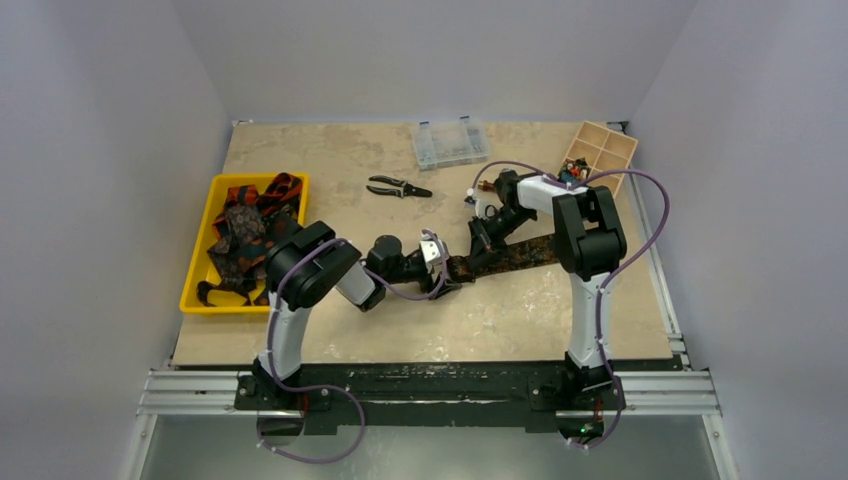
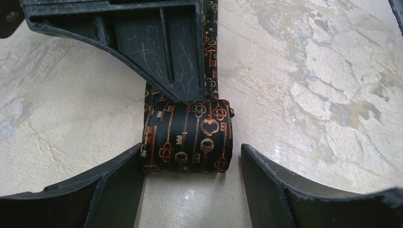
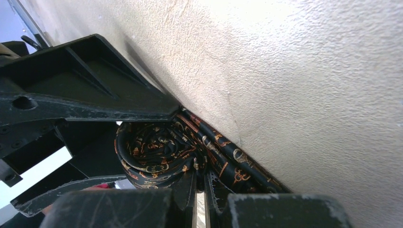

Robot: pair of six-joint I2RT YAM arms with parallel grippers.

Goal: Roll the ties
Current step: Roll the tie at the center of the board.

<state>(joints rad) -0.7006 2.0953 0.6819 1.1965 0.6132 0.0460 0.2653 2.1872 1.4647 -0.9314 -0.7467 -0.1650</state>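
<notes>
The left gripper (image 2: 190,165) is spread wide. Its 2 fingers (image 2: 119,187) flank the rolled end of a black tie (image 2: 187,140) printed with gold keys, low in the center of the left wrist view. The rest of the tie runs flat up the frame over the table (image 2: 309,95). The right gripper (image 3: 199,185) has its tips drawn almost together at the roll's edge; I cannot tell whether cloth is nipped between them. In the top view, more ties (image 1: 245,225) fill a yellow tray (image 1: 197,250) at left.
</notes>
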